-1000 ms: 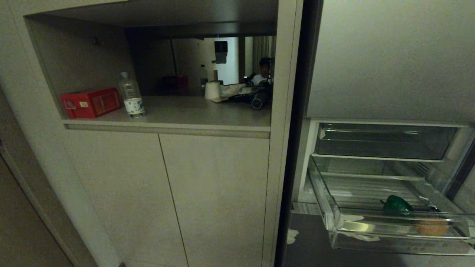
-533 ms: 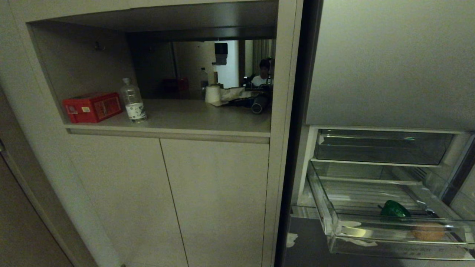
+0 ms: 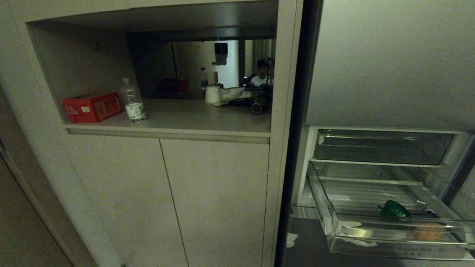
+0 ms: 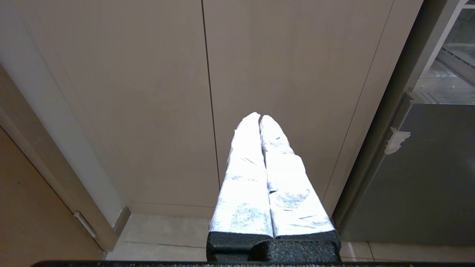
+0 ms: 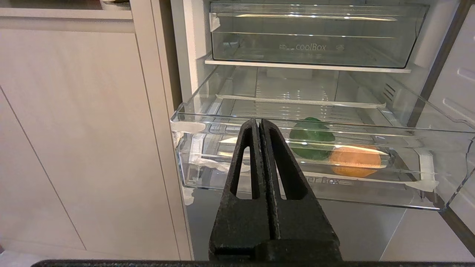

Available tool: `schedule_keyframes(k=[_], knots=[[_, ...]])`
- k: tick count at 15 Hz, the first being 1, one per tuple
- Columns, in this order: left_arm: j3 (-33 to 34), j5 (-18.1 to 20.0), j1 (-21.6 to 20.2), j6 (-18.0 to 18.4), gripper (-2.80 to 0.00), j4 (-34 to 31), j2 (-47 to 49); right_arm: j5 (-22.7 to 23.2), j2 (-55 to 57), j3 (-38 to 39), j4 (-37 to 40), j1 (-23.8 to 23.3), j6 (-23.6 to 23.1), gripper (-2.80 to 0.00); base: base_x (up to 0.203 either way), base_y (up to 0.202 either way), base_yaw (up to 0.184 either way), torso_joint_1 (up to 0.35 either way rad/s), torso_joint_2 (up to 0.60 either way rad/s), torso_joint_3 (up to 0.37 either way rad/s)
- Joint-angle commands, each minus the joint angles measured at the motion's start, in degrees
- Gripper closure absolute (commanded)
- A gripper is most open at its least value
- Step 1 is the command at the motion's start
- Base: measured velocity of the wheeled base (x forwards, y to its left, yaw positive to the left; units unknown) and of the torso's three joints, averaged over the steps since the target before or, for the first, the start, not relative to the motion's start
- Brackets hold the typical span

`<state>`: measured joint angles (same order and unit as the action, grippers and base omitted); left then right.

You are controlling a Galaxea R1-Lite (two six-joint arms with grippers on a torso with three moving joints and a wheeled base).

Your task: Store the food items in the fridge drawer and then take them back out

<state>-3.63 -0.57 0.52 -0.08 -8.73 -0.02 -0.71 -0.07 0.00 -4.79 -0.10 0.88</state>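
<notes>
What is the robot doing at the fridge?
Nothing is being handled now. The fridge drawer is pulled out with a green pepper and an orange inside. The right gripper points at the drawer, shut and empty. The left gripper, shut too, faces the cabinet doors.

The drawer (image 5: 426, 128) is clear, glossy plastic with a ribbed floor; the tray (image 5: 315, 44) above it is the same clear plastic; the cabinet doors (image 3: 167, 200) look matt and smooth; the bottle (image 3: 133, 101) is clear plastic; the right pincer (image 5: 258, 124) is rough, matt black; the left pincer (image 4: 259, 118) is wrapped in pale, wrinkled tape.
</notes>
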Motion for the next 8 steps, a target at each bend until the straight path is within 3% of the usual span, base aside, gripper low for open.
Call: schedule_keyframes(k=[1,8], knots=[[-0.1,0.0,0.0,0.0,0.00,-0.1,0.0,0.0,0.0,1.8,0.0,0.0,-0.1,0.00,0.000,0.000,0.000,-0.002,0.00,-0.065],[-0.1,0.0,0.0,0.0,0.00,-0.1,0.0,0.0,0.0,1.8,-0.1,0.0,-0.4,0.00,0.000,0.000,0.000,0.003,0.00,-0.169]])
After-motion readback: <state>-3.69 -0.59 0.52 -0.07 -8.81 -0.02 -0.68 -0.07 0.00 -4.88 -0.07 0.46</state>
